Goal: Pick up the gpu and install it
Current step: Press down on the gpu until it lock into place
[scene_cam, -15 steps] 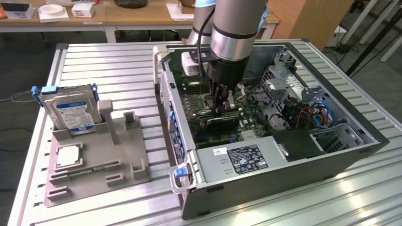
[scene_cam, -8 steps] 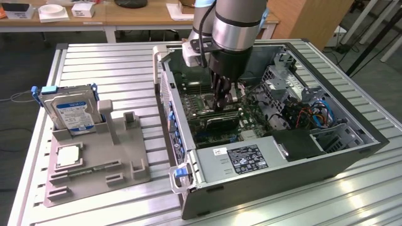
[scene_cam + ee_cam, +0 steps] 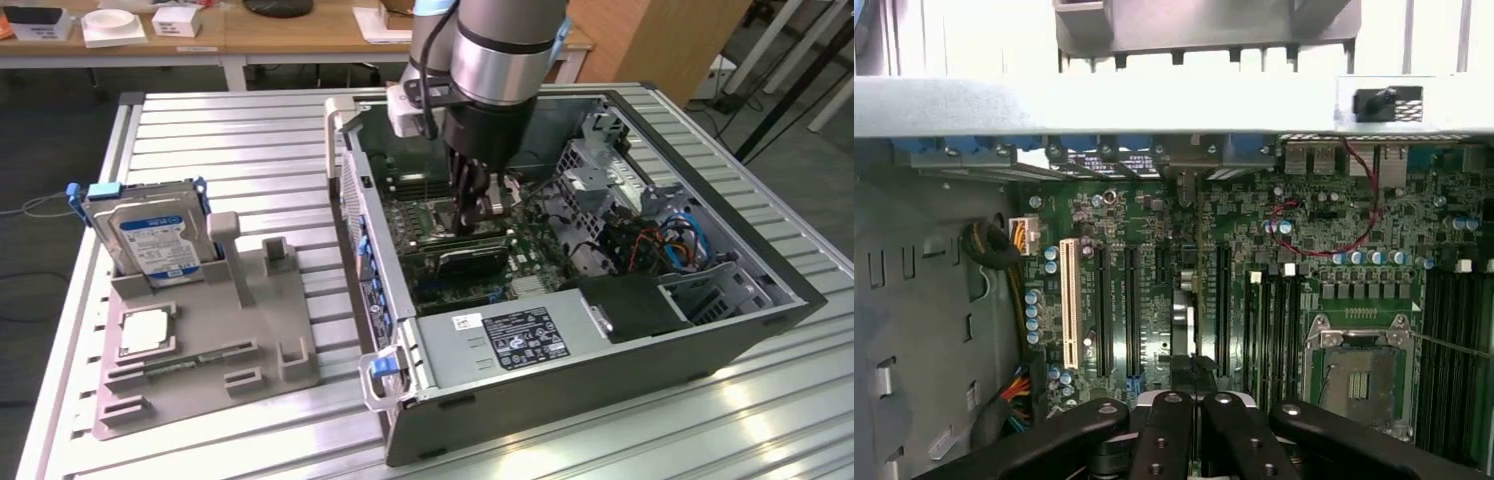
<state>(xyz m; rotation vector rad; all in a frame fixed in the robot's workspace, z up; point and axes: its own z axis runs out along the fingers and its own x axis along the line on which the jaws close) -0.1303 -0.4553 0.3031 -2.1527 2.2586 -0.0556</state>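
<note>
the gripper (image 3: 478,222) was down inside the open computer case (image 3: 747,330), its fingers closed on the top edge of the gpu (image 3: 467,255). the card stood on edge over the motherboard (image 3: 534,265), roughly in the middle of the case, with the black cooler face visible in the exterior view just under the fingers. in the wrist view the card appeared edge-on as a thin line running up from between the closed fingers (image 3: 1164,430), lined up along the long black expansion slots (image 3: 1129,310) and reaching toward the rear bracket openings (image 3: 1184,160). whether the card's edge connector was already in a slot or just above it could not be told.

to seat it well, the card probably needed to stay square to the board, with its edge parallel to the chosen slot and the metal end bracket meeting the rear opening rather than catching on the case wall. pressure looked best applied straight down and evenly, since a tilted card could jam at one end. the white slot (image 3: 1069,305) beside the black ones was a different length and seemed the wrong target.

on the grey holder tray (image 3: 267,330) at the exterior view's left, the hard drive (image 3: 147,235) stood upright and the processor (image 3: 144,330) lay flat, both well apart from the case.
</note>
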